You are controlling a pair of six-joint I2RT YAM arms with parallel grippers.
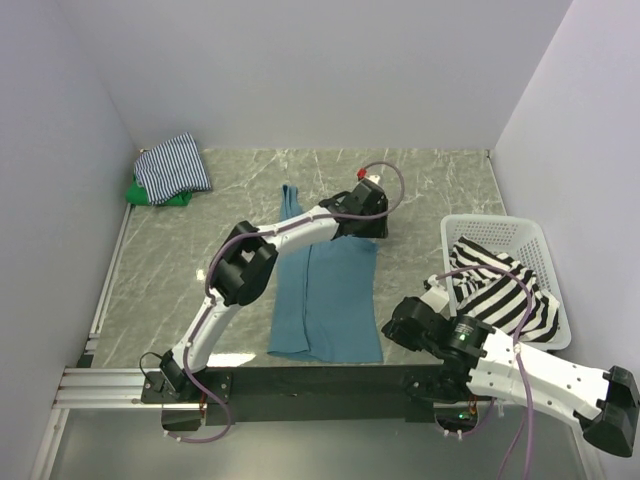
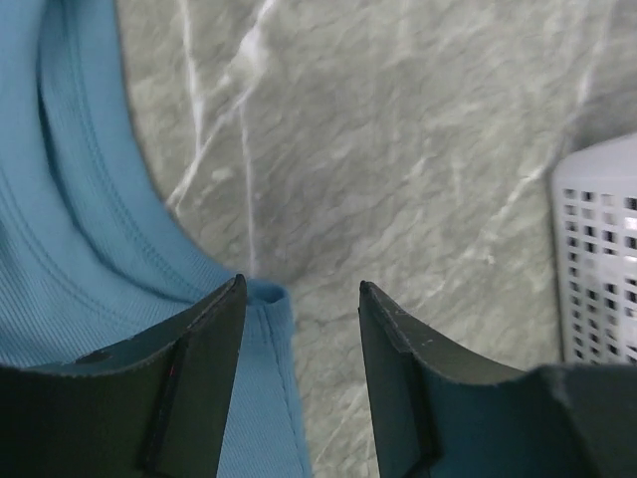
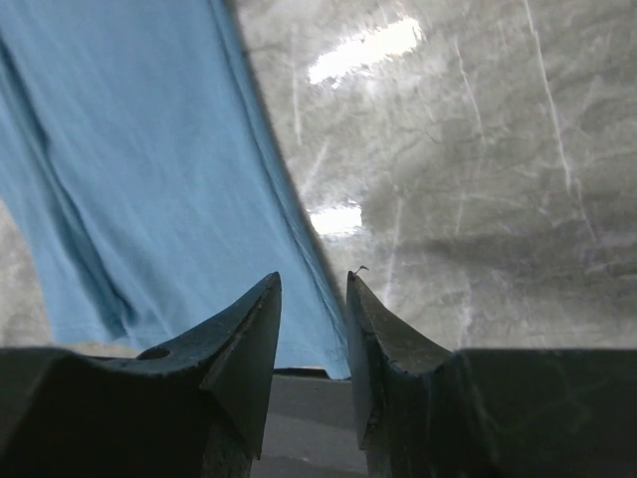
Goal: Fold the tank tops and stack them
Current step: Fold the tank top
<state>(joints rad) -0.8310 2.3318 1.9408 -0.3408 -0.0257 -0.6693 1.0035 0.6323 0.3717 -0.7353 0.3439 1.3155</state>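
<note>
A plain teal-blue tank top [image 1: 325,295] lies flat in the middle of the table, straps toward the far side. My left gripper [image 1: 362,228] hangs over its right underarm corner. In the left wrist view this gripper [image 2: 301,289] is open, and the underarm corner [image 2: 267,295] lies just inside the left finger [image 2: 204,344]. My right gripper [image 1: 392,328] is at the top's near right corner. In the right wrist view its jaws [image 3: 314,281] stand a little apart, open, over the teal side edge [image 3: 317,299]. A bold black-white striped top [image 1: 500,285] fills the basket. A thin-striped navy-white top [image 1: 172,165] lies folded on a green one [image 1: 150,195] at the far left.
The white lattice basket [image 1: 535,235] stands at the right, close to the right arm, and its wall [image 2: 597,259] shows in the left wrist view. Walls enclose the marble table on three sides. A black strip [image 1: 300,378] runs along the near edge.
</note>
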